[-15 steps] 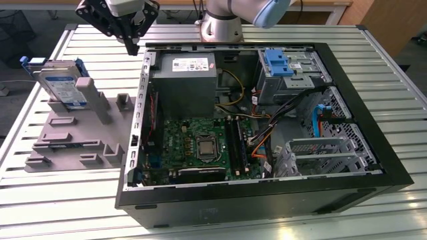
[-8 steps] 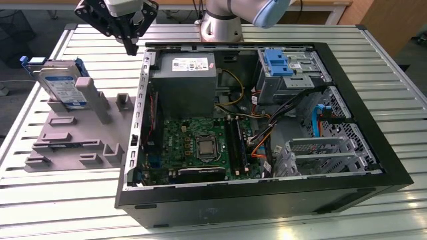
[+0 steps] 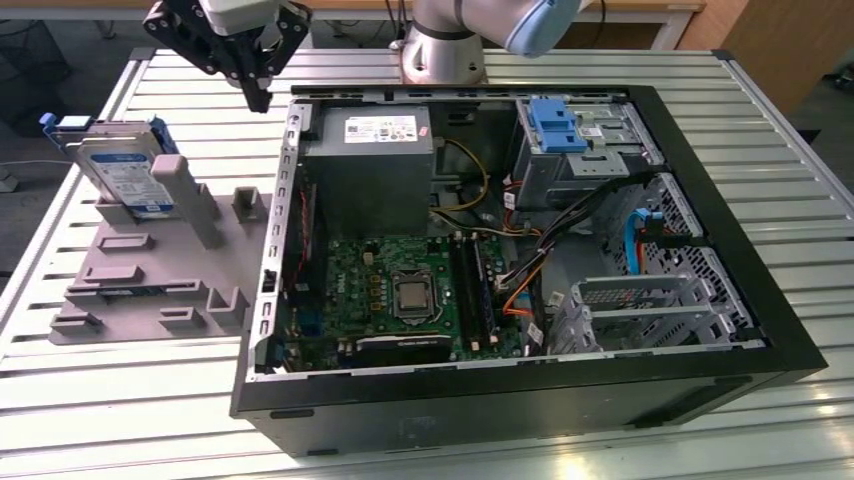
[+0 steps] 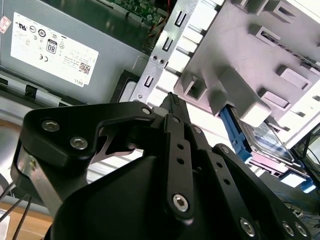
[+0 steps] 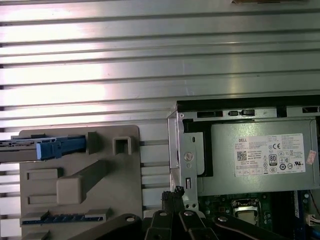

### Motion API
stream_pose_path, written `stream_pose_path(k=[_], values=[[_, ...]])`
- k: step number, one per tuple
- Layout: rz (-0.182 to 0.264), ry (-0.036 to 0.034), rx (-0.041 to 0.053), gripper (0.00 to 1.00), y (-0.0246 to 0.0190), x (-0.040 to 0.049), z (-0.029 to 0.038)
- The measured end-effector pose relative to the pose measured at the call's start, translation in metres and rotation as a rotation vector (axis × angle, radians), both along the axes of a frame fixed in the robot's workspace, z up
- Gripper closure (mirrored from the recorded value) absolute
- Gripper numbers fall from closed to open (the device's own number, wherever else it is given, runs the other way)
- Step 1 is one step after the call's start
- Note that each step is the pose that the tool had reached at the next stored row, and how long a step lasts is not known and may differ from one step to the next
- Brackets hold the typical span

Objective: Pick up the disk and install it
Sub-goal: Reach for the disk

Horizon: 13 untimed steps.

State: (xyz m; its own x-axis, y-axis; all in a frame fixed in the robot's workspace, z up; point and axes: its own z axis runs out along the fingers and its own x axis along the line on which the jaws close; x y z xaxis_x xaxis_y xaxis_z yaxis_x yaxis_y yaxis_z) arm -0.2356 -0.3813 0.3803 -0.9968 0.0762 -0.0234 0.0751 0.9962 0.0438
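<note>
Gripper [image 3: 255,98] hangs above the slatted worktop [image 3: 107,400], jaws clenched on nothing. Disk [image 3: 123,172] stands tilted in the grey holder [image 3: 147,295], at nine o'clock of the open computer case [image 3: 534,405] in the exterior view.

Silver disk [image 3: 118,172] in blue carrier, white-and-blue label, standing tilted on the grey fixture [image 3: 150,268], untouched
</note>
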Motion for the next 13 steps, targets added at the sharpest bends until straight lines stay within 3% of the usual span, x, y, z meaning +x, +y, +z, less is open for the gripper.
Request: stream_pose_path(k=[13], values=[[0.000,0.0013,-0.0001,0.89,0.0001,-0.0048,-0.0022]])
